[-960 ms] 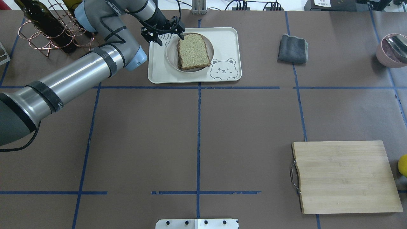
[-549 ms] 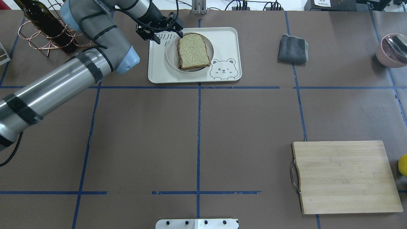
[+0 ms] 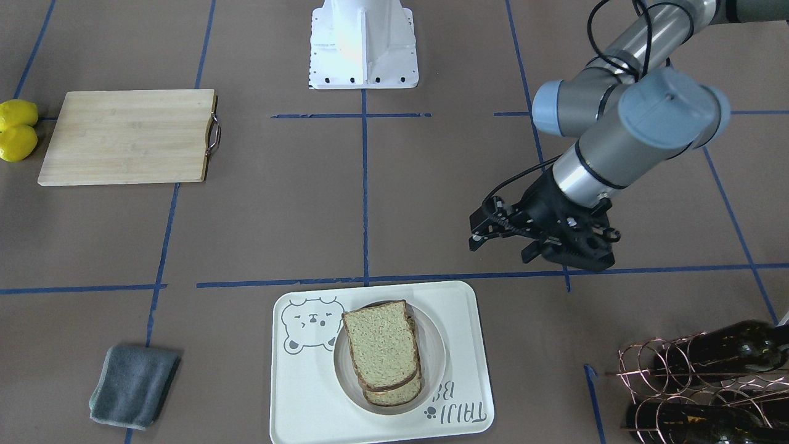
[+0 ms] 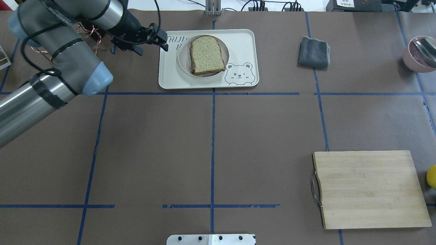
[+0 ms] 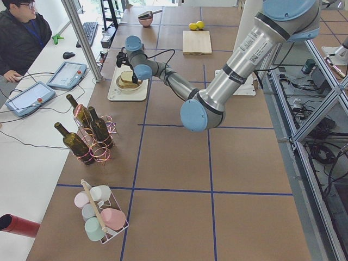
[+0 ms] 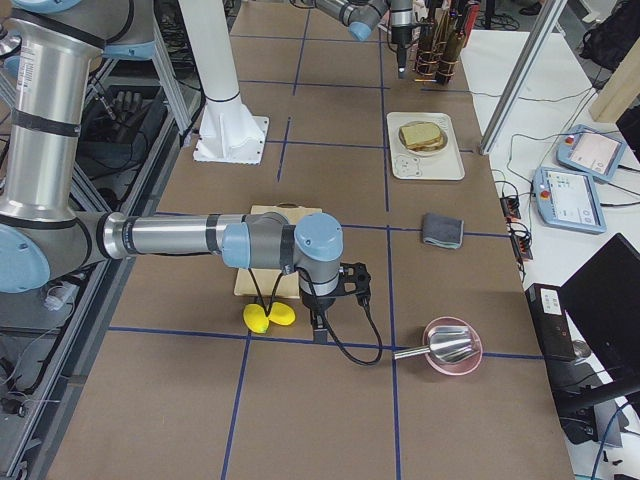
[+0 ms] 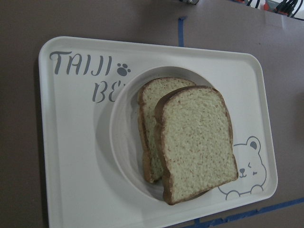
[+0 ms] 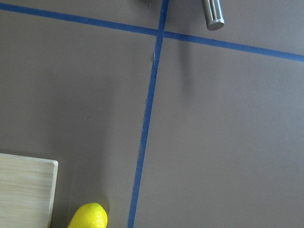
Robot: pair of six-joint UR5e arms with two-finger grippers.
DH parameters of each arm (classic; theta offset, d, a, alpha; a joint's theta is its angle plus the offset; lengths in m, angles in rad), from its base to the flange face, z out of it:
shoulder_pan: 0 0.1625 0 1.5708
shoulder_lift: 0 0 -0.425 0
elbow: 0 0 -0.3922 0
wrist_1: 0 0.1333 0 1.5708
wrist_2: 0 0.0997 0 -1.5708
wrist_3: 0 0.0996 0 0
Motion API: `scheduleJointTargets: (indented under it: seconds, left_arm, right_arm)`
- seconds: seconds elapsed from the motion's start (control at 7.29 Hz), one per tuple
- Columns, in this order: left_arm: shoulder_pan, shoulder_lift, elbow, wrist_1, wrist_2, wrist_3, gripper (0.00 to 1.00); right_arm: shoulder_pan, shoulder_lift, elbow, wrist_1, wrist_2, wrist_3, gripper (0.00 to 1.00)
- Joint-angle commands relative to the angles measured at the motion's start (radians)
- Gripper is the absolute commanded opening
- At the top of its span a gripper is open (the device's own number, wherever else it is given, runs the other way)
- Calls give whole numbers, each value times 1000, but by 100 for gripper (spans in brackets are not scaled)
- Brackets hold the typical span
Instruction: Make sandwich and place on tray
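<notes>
The sandwich (image 4: 207,54) is two speckled tan bread slices stacked askew on a round white plate (image 4: 182,58), which sits on the cream bear tray (image 4: 245,41) at the far middle of the table. The egg is hidden. The left wrist view looks down on the sandwich (image 7: 197,142), the plate (image 7: 123,142) and the tray (image 7: 71,142). My left gripper (image 4: 152,47) is open and empty, in the air just off the tray's left edge (image 3: 502,246). My right gripper (image 6: 325,320) shows only in the exterior right view, near the lemons; it is open.
A wooden cutting board (image 4: 368,189) lies at the near right with two lemons (image 3: 17,129) beside it. A grey cloth (image 4: 313,51) lies right of the tray. A copper rack with wine bottles (image 3: 709,382) stands at the far left. A pink bowl with a metal scoop (image 4: 420,52) is at the far right.
My left gripper has drawn back to the left, from the sandwich's left corner to beyond the tray's left edge. The sandwich, plate and tray have not moved.
</notes>
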Motion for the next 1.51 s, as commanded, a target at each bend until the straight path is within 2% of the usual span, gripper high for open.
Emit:
scheduleJointTargets:
  seconds: [0.0, 0.27, 0.55, 0.69, 0.82, 0.96, 1.1, 1.23, 1.37]
  left_arm:
    - [-103, 167, -223, 164, 1, 229, 100]
    - [-221, 372, -314, 213, -6, 502, 100]
    - [-269, 544, -313, 213, -8, 743, 100]
    - [-328, 615, -307, 213, -8, 832, 100]
    - [-427, 699, -295, 218, -14, 915, 100]
    - [-438, 782, -290, 229, -16, 946, 100]
    - [-444, 845, -285, 242, -17, 969, 100]
    - [-450, 867, -272, 259, -17, 1053, 100]
    - [-506, 870, -253, 273, -17, 1133, 100]
  right_arm:
    - [0, 0, 3, -1, 2, -5, 100]
    - [0, 0, -3, -1, 1, -4, 100]
    - [0, 1, -3, -1, 1, -2, 100]
    - [0, 0, -3, -2, 1, -2, 100]
    - [0, -3, -4, -2, 2, -2, 100]
    - [0, -6, -4, -2, 2, -2, 100]
    - [0, -8, -4, -2, 2, -4, 100]
    - [0, -8, -4, -2, 2, -4, 100]
    - [0, -9, -4, -1, 2, -5, 100]
